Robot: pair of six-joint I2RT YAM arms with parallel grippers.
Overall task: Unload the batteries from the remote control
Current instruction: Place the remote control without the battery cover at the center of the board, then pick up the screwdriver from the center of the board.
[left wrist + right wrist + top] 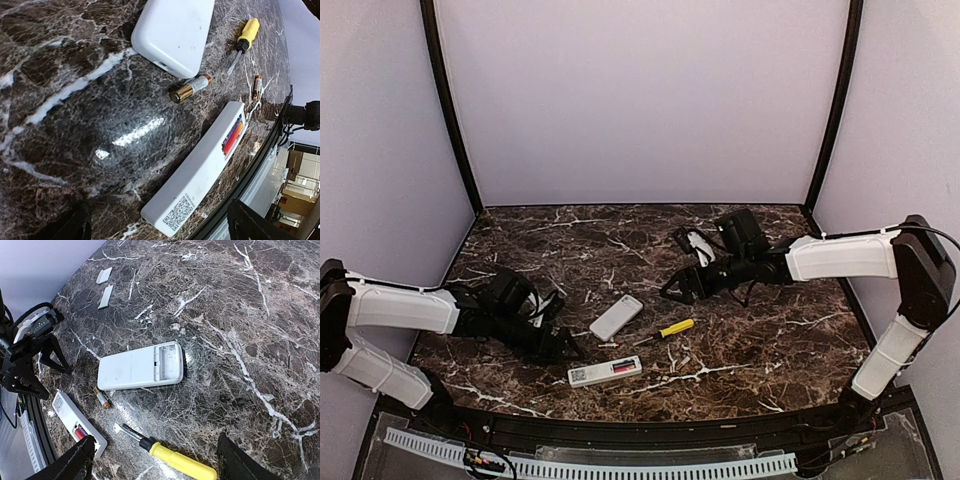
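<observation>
Though hanging low over the dark marble-veined desk (pixel 770 350), grips nothing with the left hand (pixel 564 345), fingers spread wide. Likewise the right hand (pixel 675 288): parted wide, empty, above the middle of the desk. Loose on the desk, just beside the broad white rounded remote (pixel 172 35): a gold-and-copper cylindrical battery (pixel 190 88). Second loose battery (pixel 257 87) near the tip of the yellow-handled screwdriver (pixel 245 40). Reddish batteries (pixel 233 136) seated in the open bay of the slim white QR-labelled remote (pixel 195 185).
</observation>
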